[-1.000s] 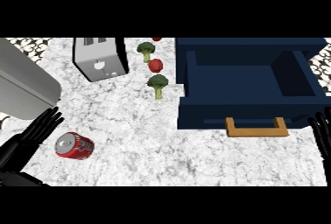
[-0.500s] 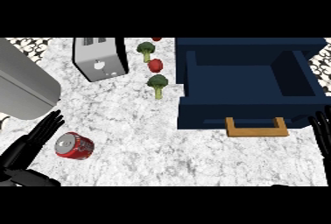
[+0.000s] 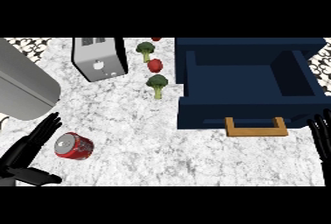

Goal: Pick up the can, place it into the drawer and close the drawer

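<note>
A red can stands upright on the marble counter at the lower left, its silver top facing up. My left hand is open just left of it, fingers straight and pointing up, thumb stretched out below the can; I see no contact. The dark blue drawer stands pulled open at the upper right, its inside bare, with a wooden handle on its front. My right hand is open at the right edge, fingers up, beside the drawer's front corner.
A silver toaster stands at the back. Two broccoli pieces and a red vegetable lie between the toaster and the drawer. A large grey appliance fills the left side, just above my left hand.
My left hand has shifted right and down toward the can, with the thumb spreading out beneath it. The right hand has slid slightly down. The can and the drawer have not moved.
</note>
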Controlling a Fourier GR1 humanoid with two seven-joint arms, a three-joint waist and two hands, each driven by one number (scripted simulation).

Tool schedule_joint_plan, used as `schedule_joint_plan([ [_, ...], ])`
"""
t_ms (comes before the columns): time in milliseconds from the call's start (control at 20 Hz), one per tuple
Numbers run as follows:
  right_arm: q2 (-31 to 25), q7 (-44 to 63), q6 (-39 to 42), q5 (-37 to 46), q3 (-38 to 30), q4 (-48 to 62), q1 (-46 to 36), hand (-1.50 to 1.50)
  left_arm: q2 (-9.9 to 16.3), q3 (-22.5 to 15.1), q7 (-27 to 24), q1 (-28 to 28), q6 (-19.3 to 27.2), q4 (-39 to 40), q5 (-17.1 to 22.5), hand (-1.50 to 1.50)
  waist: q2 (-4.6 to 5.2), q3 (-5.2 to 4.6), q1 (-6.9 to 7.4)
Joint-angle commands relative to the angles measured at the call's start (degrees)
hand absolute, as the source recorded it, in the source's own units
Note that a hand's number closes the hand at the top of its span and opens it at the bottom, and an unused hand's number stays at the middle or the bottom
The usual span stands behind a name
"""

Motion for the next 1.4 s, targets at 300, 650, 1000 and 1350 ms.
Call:
schedule_joint_plan([
  [300,-2.0,2.0,0.9,-3.1,-3.4,-0.1,-2.3,-1.50,0.4,-2.3,-8.9,-7.9,-0.7,14.7,-1.8,-1.50,0.11,-0.04,-0.37],
  [650,-0.4,2.9,1.4,-1.7,-1.6,-2.5,-0.1,-1.50,0.4,-4.2,-12.4,-6.8,2.8,17.2,-3.0,-1.50,0.01,0.01,-0.04],
  [1000,-0.2,2.9,0.1,-1.3,-1.8,-0.5,-2.7,-1.50,-1.7,-5.1,-9.5,-8.8,3.6,16.5,-1.1,-1.50,-0.03,0.03,0.15],
  [1350,0.2,6.3,0.3,-2.3,-0.9,-6.4,-0.3,-1.50,-3.8,-7.1,-8.8,-10.8,2.9,17.6,-1.1,-1.50,-0.09,0.04,0.14],
])
